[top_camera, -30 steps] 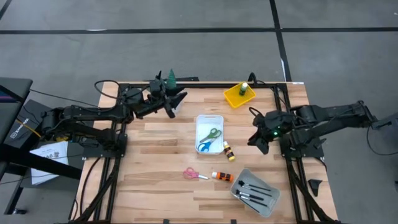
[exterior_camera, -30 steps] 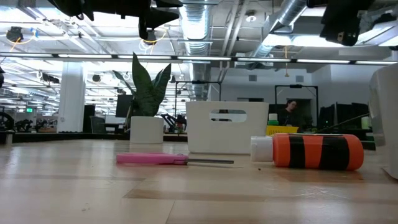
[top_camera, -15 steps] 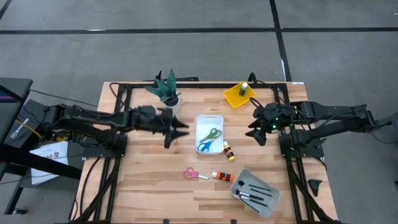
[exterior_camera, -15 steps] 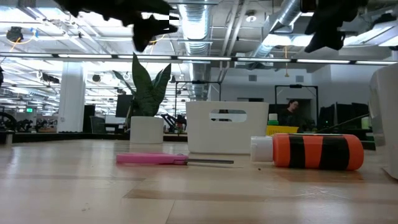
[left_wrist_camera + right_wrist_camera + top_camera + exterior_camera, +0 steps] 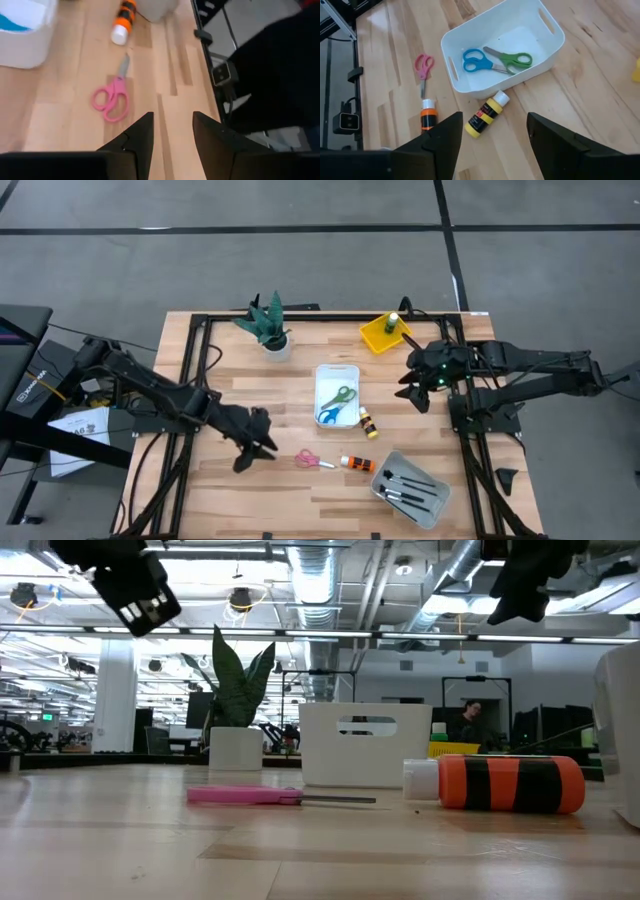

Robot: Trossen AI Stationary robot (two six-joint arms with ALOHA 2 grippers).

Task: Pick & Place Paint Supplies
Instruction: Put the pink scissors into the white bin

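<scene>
Pink scissors (image 5: 312,460) lie flat on the wood near the table's front edge, with an orange bottle (image 5: 357,465) just to their right. My left gripper (image 5: 262,448) hangs open above the table to the left of the scissors, tilted down toward them (image 5: 112,97). A white tray (image 5: 337,393) holds green scissors (image 5: 512,59) and blue scissors (image 5: 475,60). A yellow bottle (image 5: 368,422) lies beside its right wall. My right gripper (image 5: 410,390) hovers open, high above the table and right of the tray.
A grey tray (image 5: 410,488) with dark brushes sits at the front right. A yellow tray (image 5: 385,332) with a green bottle stands at the far edge, and a potted plant (image 5: 268,325) at the far left. Bare wood lies left of the pink scissors.
My left gripper has swung from the far edge beside the plant toward the near edge and down, tipping from level to slanting downward. It now hangs left of the pink scissors. No object has moved.
</scene>
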